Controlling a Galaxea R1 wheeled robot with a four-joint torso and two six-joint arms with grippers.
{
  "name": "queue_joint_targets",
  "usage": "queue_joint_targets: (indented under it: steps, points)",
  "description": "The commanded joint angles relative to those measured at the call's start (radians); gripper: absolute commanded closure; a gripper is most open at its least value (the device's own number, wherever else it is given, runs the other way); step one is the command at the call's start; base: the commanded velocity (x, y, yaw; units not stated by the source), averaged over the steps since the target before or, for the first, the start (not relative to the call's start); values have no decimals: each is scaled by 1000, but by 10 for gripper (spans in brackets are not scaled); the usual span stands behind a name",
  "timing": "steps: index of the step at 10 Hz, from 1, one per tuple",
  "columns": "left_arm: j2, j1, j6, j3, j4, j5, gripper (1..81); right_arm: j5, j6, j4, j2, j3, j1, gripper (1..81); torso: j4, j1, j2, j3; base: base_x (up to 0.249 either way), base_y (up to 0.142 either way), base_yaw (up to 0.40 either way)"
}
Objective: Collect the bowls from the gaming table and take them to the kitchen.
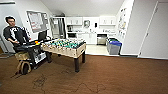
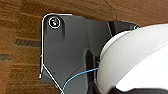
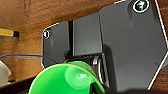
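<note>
We see a whitish bowl (image 2: pixel 135 60) at left wrist, green cup (image 3: pixel 66 80) at right; can't tell either pincer's state. Kitchen (image 1: pixel 90 30) ahead past the foosball table (image 1: pixel 64 47).

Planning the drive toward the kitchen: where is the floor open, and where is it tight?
The open patch is the brown carpet between the foosball table and the white wall on the right. The tile gap between the foosball table and the bins looks passable. Left of the table is crowded: a seated person and a dark cart.
</note>
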Motion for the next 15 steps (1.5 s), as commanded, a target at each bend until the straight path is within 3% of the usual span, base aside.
queue_joint_targets:
  steps: [1, 10, 15]
  points:
    - [-12, -47, -2, 5, 6, 16, 811, -27, -5, -16, -1, 6, 48, 811, 0, 0, 0, 0, 195, 0, 0]
    - [-10, -47, -2, 5, 6, 16, 811, -27, -5, -25, 1, 6, 51, 811, 0, 1, 0, 0, 203, 0, 0]
    - [-8, -47, -2, 5, 8, 16, 811, -27, -5, -25, 2, 6, 52, 811, 0, 1, 0, 0, 194, -78, 0]
